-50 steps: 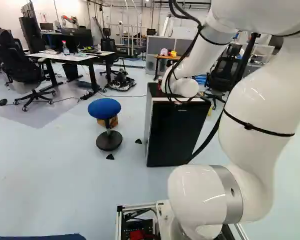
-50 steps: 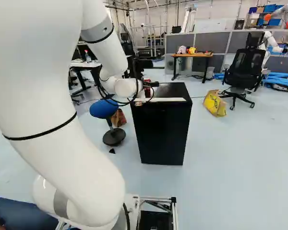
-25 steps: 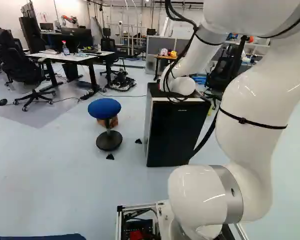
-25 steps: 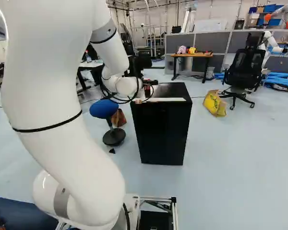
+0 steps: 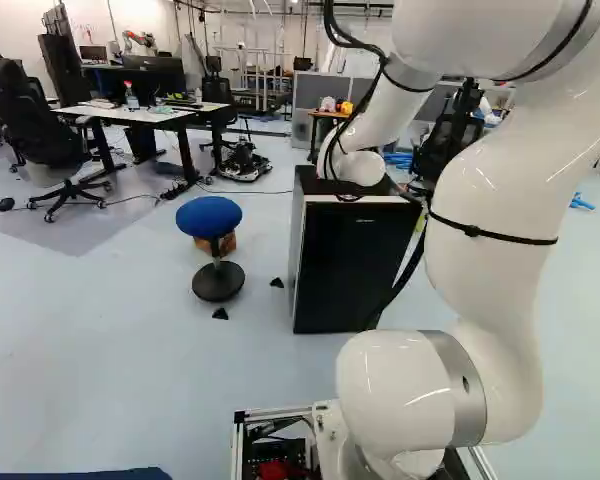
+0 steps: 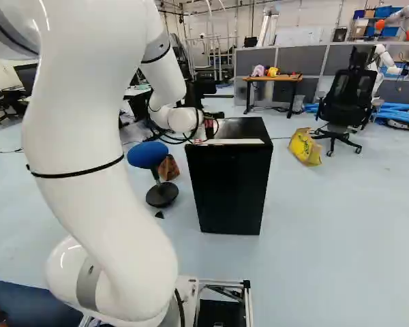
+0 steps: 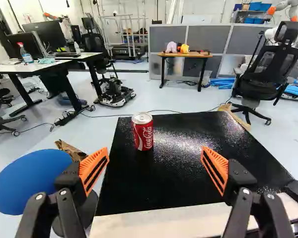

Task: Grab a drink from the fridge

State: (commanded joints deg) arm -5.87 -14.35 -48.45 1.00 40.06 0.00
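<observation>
Largely hidden behind the white wrist, my gripper [image 6: 210, 118] is over the top of the small black fridge [image 6: 230, 184], whose front is closed. In the wrist view the gripper [image 7: 155, 165] stands wide open, with orange pads apart and nothing between them. A red drink can [image 7: 142, 132] stands upright on the fridge's black top [image 7: 174, 173], ahead of the fingers and nearer the finger on the blue stool's side. The fridge's pale front edge runs beneath the gripper.
A blue stool [image 5: 209, 217] stands beside the fridge, with a brown bag [image 7: 69, 149] by it. Farther off are desks [image 5: 150, 113], a small wooden table [image 6: 273, 78], an office chair [image 6: 345, 99], a yellow bag [image 6: 304, 147] and another robot [image 6: 384, 60].
The arm's upper links have swung leftward in the left base view and rightward in the right one; its wrist has shifted slightly over the fridge top. Base, fridge and stool have stayed put.
</observation>
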